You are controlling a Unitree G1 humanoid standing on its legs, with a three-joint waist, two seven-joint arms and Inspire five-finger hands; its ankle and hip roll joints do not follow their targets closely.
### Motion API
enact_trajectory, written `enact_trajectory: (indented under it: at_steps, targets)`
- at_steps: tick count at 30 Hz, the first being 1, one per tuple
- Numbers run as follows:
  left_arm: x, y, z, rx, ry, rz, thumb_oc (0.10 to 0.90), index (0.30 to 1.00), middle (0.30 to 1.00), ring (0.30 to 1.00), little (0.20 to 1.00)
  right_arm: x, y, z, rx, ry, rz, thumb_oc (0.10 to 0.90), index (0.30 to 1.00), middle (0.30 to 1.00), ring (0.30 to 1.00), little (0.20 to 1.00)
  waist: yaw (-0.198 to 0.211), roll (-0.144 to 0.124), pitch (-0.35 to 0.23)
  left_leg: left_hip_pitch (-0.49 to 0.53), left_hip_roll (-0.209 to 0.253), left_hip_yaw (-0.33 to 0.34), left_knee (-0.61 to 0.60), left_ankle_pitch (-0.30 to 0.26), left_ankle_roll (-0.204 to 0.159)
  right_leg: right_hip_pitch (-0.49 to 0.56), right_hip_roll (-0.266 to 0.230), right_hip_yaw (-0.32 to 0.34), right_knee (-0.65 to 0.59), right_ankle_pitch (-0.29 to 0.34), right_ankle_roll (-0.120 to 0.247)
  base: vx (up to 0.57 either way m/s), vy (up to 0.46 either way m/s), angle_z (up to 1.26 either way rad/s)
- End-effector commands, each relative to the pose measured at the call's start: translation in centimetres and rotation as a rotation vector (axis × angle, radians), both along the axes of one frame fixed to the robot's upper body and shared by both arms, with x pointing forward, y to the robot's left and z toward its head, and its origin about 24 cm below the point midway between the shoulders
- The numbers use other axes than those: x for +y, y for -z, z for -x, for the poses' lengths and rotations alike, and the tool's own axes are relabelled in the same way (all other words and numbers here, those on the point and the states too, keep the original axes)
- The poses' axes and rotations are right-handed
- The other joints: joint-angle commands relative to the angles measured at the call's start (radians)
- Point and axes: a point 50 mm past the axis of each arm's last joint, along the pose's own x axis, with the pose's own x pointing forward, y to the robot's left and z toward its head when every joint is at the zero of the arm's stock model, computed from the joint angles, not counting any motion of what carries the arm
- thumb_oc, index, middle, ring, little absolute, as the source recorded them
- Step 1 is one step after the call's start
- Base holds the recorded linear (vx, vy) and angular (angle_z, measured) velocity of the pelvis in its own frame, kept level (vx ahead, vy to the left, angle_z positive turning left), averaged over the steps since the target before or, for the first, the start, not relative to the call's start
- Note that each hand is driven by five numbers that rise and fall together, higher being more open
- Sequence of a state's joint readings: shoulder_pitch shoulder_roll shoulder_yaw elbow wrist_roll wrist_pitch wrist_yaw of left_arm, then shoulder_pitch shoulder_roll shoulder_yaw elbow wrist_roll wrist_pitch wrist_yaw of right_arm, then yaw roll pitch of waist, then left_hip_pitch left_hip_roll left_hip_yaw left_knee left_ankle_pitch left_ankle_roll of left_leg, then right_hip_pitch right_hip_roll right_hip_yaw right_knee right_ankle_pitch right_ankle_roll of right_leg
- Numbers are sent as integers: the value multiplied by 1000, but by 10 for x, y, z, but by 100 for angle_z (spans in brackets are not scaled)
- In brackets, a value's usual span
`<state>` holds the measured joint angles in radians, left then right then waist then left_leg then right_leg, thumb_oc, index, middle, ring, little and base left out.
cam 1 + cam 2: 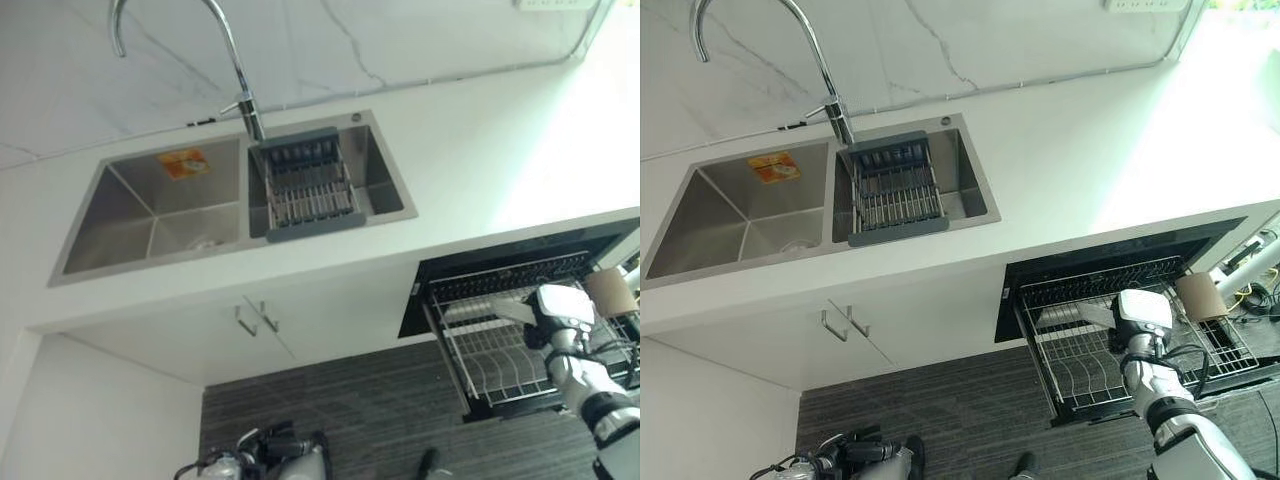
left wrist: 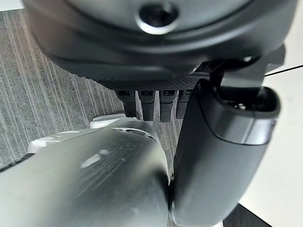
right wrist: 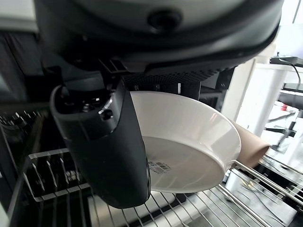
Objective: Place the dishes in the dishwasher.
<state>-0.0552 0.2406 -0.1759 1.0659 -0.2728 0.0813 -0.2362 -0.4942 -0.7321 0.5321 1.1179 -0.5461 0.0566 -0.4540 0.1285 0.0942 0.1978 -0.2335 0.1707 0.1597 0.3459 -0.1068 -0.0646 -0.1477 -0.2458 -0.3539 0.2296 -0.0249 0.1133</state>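
White and shallow, the plate [image 3: 189,146] sits in the grip of the right hand [image 3: 109,151], thumb lying across its underside and the fingers curled behind the rim. It is held tilted over the pulled-out wire rack [image 1: 1080,360] of the dishwasher [image 1: 1120,262], close above the wires; whether it touches them I cannot tell from the wrist view. In the head views the plate shows as a pale sliver just left of the right hand [image 1: 1143,312], above the back part of the rack. A brown cardboard tube [image 1: 1200,296] stands at the rack's right side, just beside the plate's far edge.

The dishwasher opens under the white desk [image 1: 1090,160], to the right of a steel double sink [image 1: 740,215]. The sink's right basin carries a grey drain basket [image 1: 895,188] with metal ribs, and a curved tap [image 1: 820,70] rises behind the divider. An orange sticker [image 1: 773,167] sits on the left basin's back wall. Two cabinet handles [image 1: 843,322] show below the desk edge.

The left hand [image 2: 151,101] hangs low over the dark striped floor [image 2: 42,94], fingers straight and relaxed, holding nothing.
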Motion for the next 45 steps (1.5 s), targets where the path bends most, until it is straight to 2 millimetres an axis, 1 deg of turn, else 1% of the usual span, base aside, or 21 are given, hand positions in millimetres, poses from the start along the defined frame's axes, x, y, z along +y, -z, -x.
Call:
enact_trajectory:
  at_steps: [1, 6, 8, 13, 15, 16, 17, 23, 26, 29, 30, 34, 36, 37, 39, 45]
  targets:
    - [53, 11, 89, 331, 86, -200, 800, 900, 900, 900, 900, -1, -59, -39, -190, 16, 50, 400, 300, 300, 300, 300, 39, -16, 20, 1, 23, -76, -46, -1, -69, -6, -65, 24, 70, -78, 83, -111, -21, 3]
    - [56, 5, 63, 220, 60, -187, 800, 900, 900, 900, 900, -14, -97, -52, -230, 111, 96, 400, 300, 300, 300, 300, 54, 23, 91, -63, 3, -91, -46, 12, -65, -72, -81, 37, 70, -63, 85, -201, -28, 5]
    - [58, 3, 57, 196, 65, -186, 800, 900, 900, 900, 900, -17, -107, -55, -250, 140, 104, 400, 300, 300, 300, 300, 63, 37, 113, -92, -5, -94, -46, 17, -62, -97, -88, 38, 70, -57, 86, -209, -55, 10]
    - [57, 1, 49, 157, 80, -169, 800, 900, 900, 900, 900, -21, -133, -62, -316, 203, 97, 400, 300, 300, 300, 300, 70, 61, 142, -138, -13, -96, -46, 24, -61, -143, -101, 41, 70, -48, 85, -141, -13, 10]
    - [55, 1, 46, 146, 83, -160, 800, 900, 900, 900, 900, -20, -138, -64, -332, 217, 88, 400, 300, 300, 300, 300, 70, 65, 148, -146, -14, -94, -46, 25, -61, -152, -104, 41, 70, -46, 84, -95, 17, 12]
    - [53, 1, 46, 139, 84, -155, 800, 900, 900, 900, 900, -19, -139, -65, -332, 227, 76, 546, 519, 519, 519, 519, 70, 66, 150, -149, -16, -93, -46, 25, -60, -154, -105, 42, 70, -45, 84, -75, 9, 5]
    - [51, 2, 45, 133, 85, -152, 800, 900, 900, 900, 900, -18, -137, -66, -329, 234, 62, 800, 900, 900, 900, 900, 71, 65, 151, -151, -15, -91, -46, 24, -60, -155, -107, 40, 70, -45, 84, -66, 4, 4]
    - [49, -2, 30, 98, 96, -149, 800, 900, 900, 900, 900, -12, -133, -70, -312, 239, -22, 800, 900, 900, 900, 900, 72, 50, 150, -148, -6, -78, -46, 23, -60, -149, -107, 28, 70, -43, 84, -46, -3, 2]
    - [49, -4, 23, 85, 93, -147, 800, 900, 900, 900, 900, -9, -130, -73, -258, 227, -72, 800, 900, 900, 900, 900, 69, 34, 145, -138, 3, -68, -46, 22, -60, -142, -100, 28, 70, -42, 83, -11, 3, 0]
    - [50, -5, 22, 86, 97, -149, 800, 900, 900, 900, 900, -9, -127, -73, -238, 237, -131, 800, 900, 900, 900, 900, 67, 19, 142, -131, 11, -64, -46, 20, -60, -137, -94, 29, 70, -42, 83, 0, 0, 0]
    - [52, -6, 22, 86, 101, -150, 800, 900, 900, 900, 900, -10, -122, -71, -213, 245, -182, 800, 900, 900, 900, 900, 64, 8, 140, -126, 17, -61, -46, 19, -61, -136, -86, 33, 70, -42, 82, 0, 0, 0]
    - [53, -7, 21, 85, 91, -150, 800, 900, 900, 900, 900, -13, -117, -69, -168, 257, -242, 800, 900, 900, 900, 900, 59, -7, 134, -115, 25, -55, -46, 17, -61, -130, -76, 37, 70, -44, 80, 7, 1, -2]
    - [54, -8, 17, 83, 85, -151, 800, 900, 900, 900, 900, -15, -114, -67, -153, 272, -275, 800, 900, 900, 900, 900, 57, -14, 133, -108, 26, -52, -46, 15, -60, -125, -72, 43, 70, -45, 80, 22, 6, -9]
    - [55, -10, 14, 80, 87, -155, 800, 900, 900, 900, 900, -17, -113, -65, -164, 292, -314, 800, 900, 900, 900, 900, 56, -22, 130, -104, 29, -48, -46, 14, -59, -120, -71, 46, 70, -46, 81, 21, -4, -10]
    - [56, -11, 12, 79, 95, -157, 800, 900, 900, 900, 900, -20, -114, -63, -178, 306, -362, 800, 900, 900, 900, 900, 56, -31, 127, -99, 31, -47, -46, 12, -59, -114, -70, 48, 70, -47, 83, 20, -10, -10]
    - [57, -10, 16, 90, 88, -159, 800, 900, 900, 900, 900, -27, -113, -58, -167, 308, -467, 800, 900, 900, 900, 900, 40, -55, 114, -80, 46, -43, -46, 12, -63, -97, -57, 73, 70, -52, 83, 24, 23, -5]
